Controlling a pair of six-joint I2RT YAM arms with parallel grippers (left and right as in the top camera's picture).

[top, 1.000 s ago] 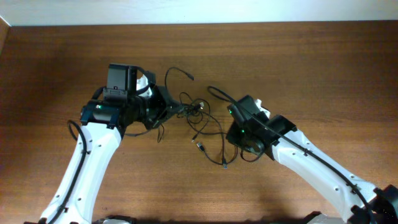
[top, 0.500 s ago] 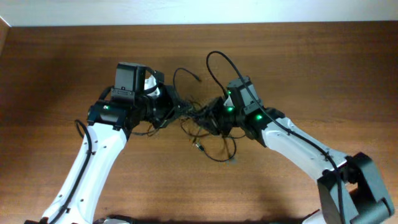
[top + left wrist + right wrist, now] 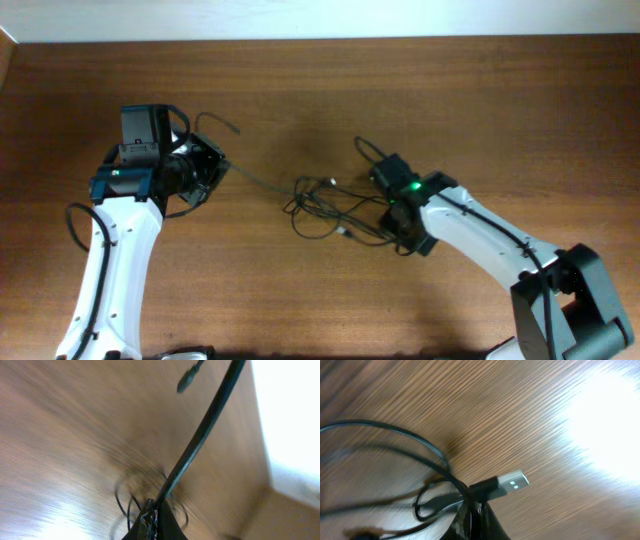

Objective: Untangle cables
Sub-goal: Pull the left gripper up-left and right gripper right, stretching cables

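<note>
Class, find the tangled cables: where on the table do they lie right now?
In the overhead view the cables lie mid-table, bunched against the right end effector, with one strand stretched out to the left end effector.

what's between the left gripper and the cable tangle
A single thin black cable strand, stretched from the left gripper to the tangled bundle of thin black cables; otherwise bare brown wooden table. The overhead view shows it.
</note>
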